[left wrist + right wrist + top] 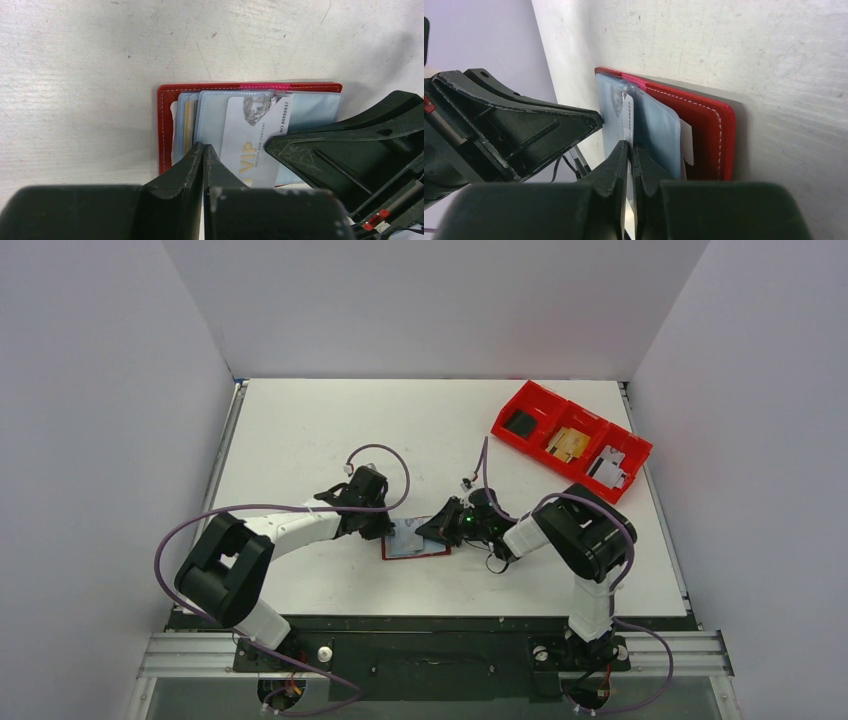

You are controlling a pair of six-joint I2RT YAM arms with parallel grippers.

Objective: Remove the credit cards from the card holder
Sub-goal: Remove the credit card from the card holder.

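Card holder (415,540) lies open and flat on the table (300,440). The red bin (570,440) is well apart from it, far-right. Left gripper (204,150): jaws together, nothing seen between them, tips resting on the holder's clear sleeves near its stitched end, apparently pinning it. Right gripper (630,147), at the holder's other end: jaws closed, apparently nipping the edge of the VIP card (255,145), one of the credit cards. The holder's long axis runs from one gripper to the other. The card's long axis crosses it, slightly skewed in its sleeve, with the numbered end toward the holder's pink-tabbed edge. Judgement: keep the left tips down, draw the card across its own long axis, low and straight, so the sleeve doesn't lift.
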